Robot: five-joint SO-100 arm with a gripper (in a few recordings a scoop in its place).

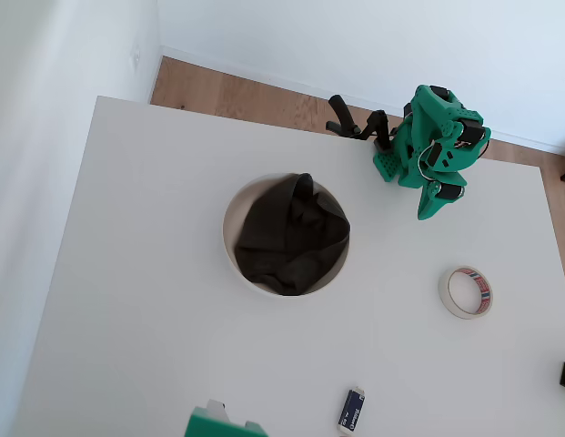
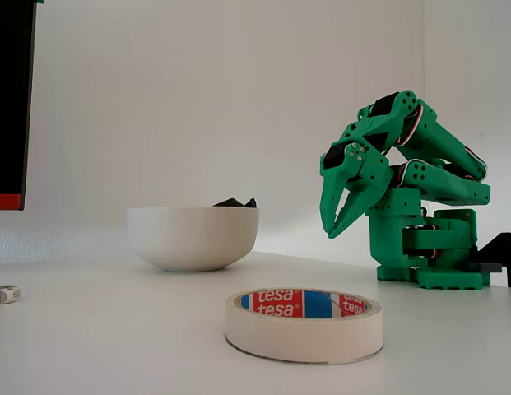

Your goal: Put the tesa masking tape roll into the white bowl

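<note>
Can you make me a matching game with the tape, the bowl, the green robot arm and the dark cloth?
Things:
1. tape roll
2. white bowl
3. green arm
4. dark cloth

Places or states:
A. folded up at the table's back edge, jaws empty
B. lying flat on the table
C. inside the bowl
D. standing in the middle of the table

Pairs: 1-B, 2-D, 3-A, 4-C

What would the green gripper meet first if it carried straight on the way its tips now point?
Probably the bare table. The gripper points down, with nothing visible beneath; the tape roll and white bowl seem off that line, though depth is unclear.
</note>
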